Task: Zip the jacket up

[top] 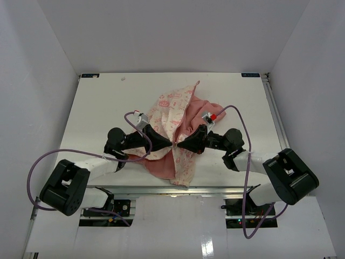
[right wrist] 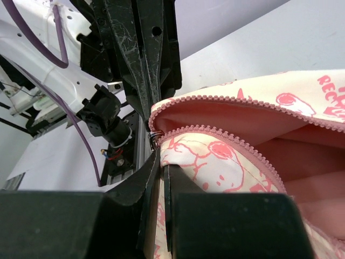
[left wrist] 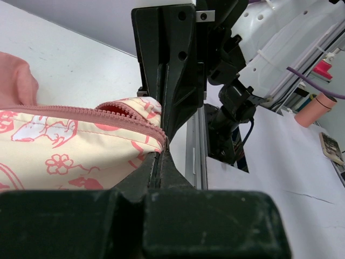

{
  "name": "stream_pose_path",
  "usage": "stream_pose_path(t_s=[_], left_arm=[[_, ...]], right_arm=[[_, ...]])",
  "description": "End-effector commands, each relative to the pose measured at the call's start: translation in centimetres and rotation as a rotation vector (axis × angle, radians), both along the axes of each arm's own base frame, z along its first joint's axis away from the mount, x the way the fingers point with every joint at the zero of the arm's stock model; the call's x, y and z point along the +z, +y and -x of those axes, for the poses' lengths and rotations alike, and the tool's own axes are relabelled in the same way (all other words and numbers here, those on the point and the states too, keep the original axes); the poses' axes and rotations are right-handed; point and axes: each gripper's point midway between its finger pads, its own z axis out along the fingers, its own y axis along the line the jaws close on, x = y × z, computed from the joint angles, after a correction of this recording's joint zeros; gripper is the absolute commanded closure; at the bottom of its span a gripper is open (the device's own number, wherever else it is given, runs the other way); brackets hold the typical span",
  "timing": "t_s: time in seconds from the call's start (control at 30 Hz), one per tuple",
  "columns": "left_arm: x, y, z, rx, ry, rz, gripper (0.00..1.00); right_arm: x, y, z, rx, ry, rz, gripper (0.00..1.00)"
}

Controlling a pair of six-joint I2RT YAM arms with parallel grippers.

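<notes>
Top external view: the jacket [top: 173, 109] lies open at the centre of the table [top: 108, 97], its collar end toward 1 o'clock and its hem toward 6 o'clock. One cream front panel is folded back, and the salmon lining [top: 200, 116] is exposed on the 3 o'clock side.

The left gripper [top: 168, 142] reaches in from 9 o'clock and the right gripper [top: 181, 143] from 3 o'clock. Their tips nearly touch over the lower end of the front opening.

Left wrist view: the fingers are closed on the fabric corner where the pink zipper strip [left wrist: 81, 113] ends. This grip appears intended to anchor the bottom of the zipper so the strip can be kept taut.

Right wrist view: the fingers are pinched on the cream fabric just below a small metal part [right wrist: 153, 138], probably the slider. The two tooth rows meet there and spread apart toward 3 o'clock, so the zipper is unfastened along the length in view.

Assessment: the opposed grips suit one arm holding the base while the other draws the slider toward the collar. Zipping has not visibly started. Whether the right fingers hold the slider pull itself cannot be determined.
</notes>
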Motion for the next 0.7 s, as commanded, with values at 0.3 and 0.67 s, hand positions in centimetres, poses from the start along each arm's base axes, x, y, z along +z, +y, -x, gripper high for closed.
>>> stream_pose_path(t_s=[0.3, 0.67], left_arm=[[-0.6, -0.6, -0.2, 0.008, -0.065, -0.090, 1.00], [-0.4, -0.7, 0.8, -0.033, -0.087, -0.082, 1.00]], right_arm=[[8.1, -0.9, 0.1, -0.051, -0.374, -0.192, 0.92], [8.1, -0.6, -0.5, -0.051, -0.386, -0.168, 0.92]])
